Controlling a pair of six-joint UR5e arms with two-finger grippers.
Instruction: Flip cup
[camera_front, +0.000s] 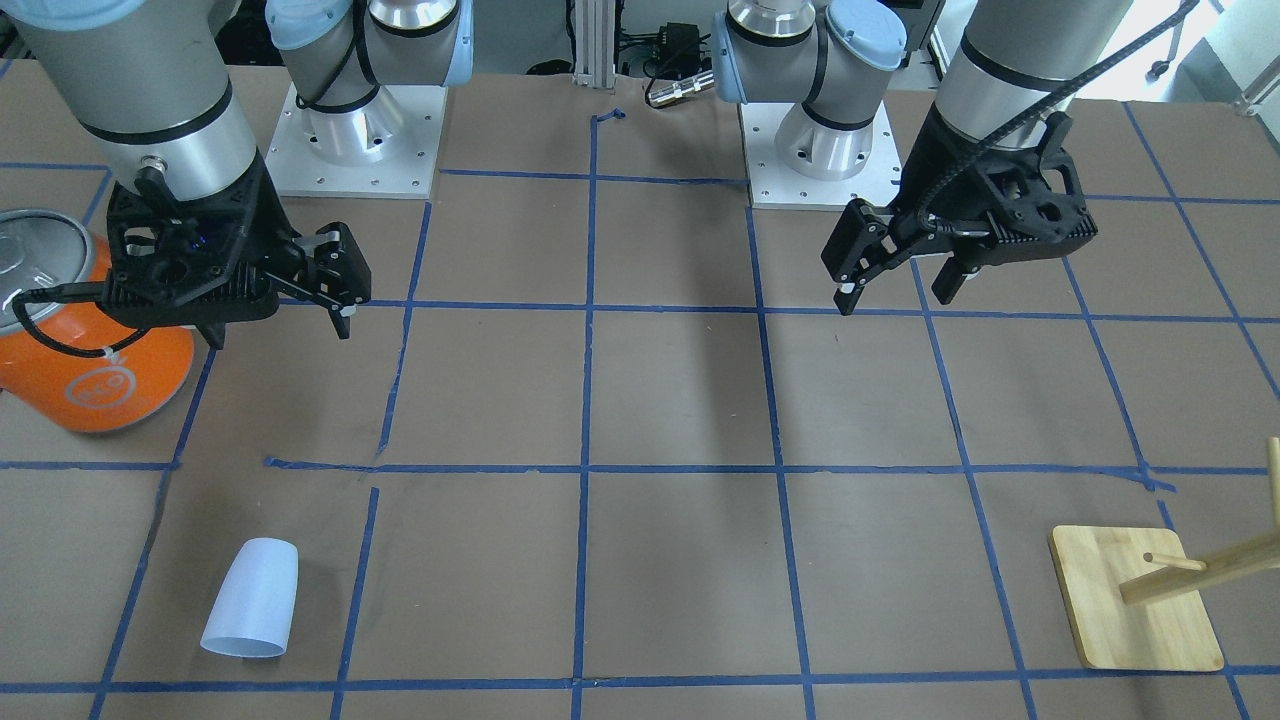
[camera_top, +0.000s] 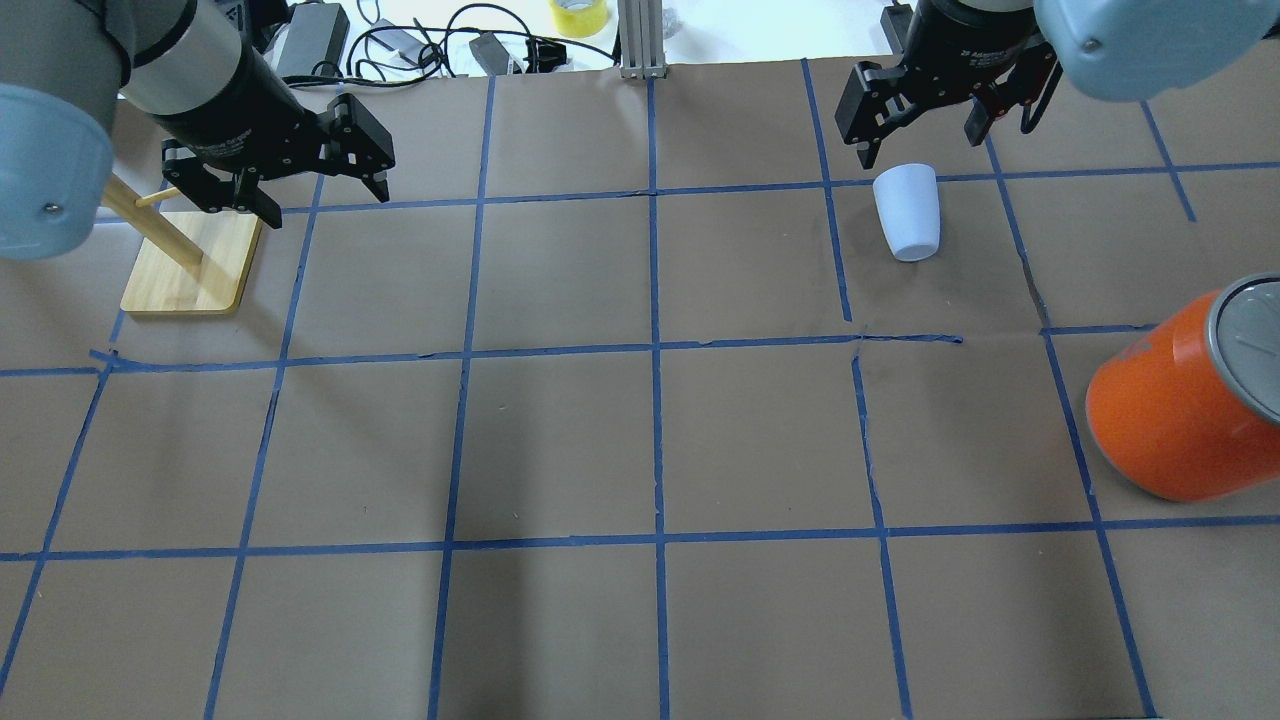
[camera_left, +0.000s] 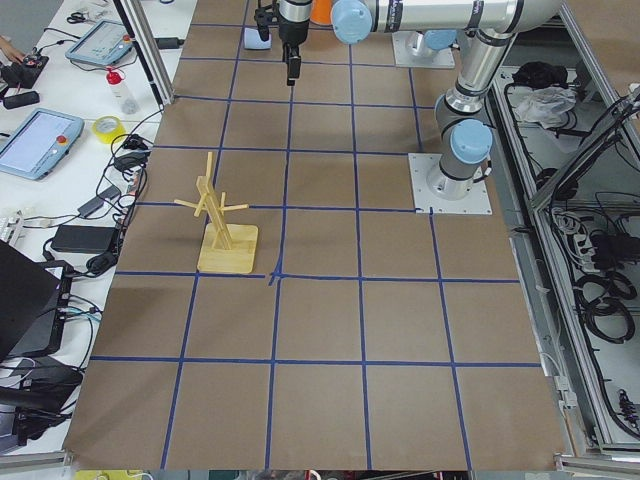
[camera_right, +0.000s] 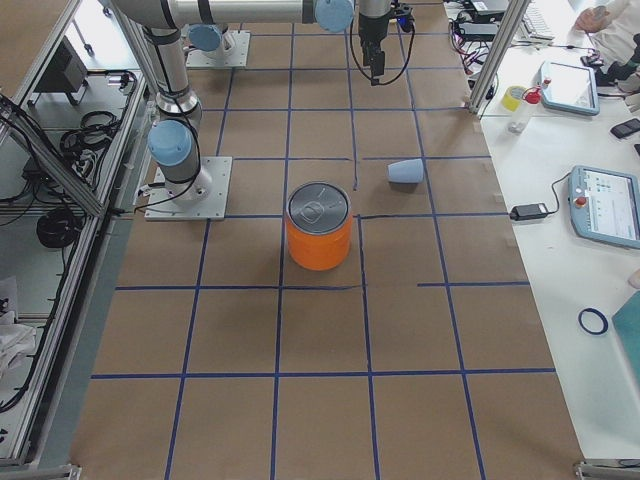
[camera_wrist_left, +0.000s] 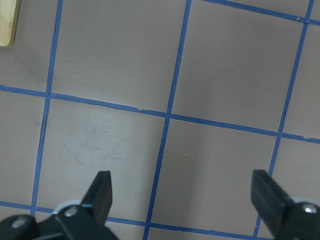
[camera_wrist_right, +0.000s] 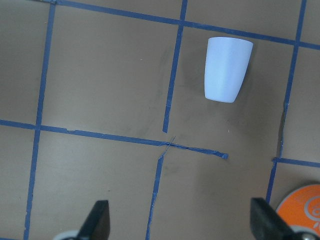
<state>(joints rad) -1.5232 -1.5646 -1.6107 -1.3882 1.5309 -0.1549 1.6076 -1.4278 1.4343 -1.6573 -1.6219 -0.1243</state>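
Counter (camera_top: 560, 440): carries all items. Orange canister (camera_top: 1160, 420): stands on the robot's right side, well apart from the cup. Right hand (camera_wrist_right: 180, 217) and left hand (camera_wrist_left: 182, 195): both spread wide, empty, raised. Cup (camera_top: 908, 212): lies on its side in the far right area, rim pointing away from the robot. Expect light, stiff, smooth plastic, prone to rolling; pinch across the tapered wall near mid-body.

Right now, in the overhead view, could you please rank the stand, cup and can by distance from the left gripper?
From the left gripper:
1. Stand, close by, left side.
2. Cup, right half, far row.
3. Can, right edge.
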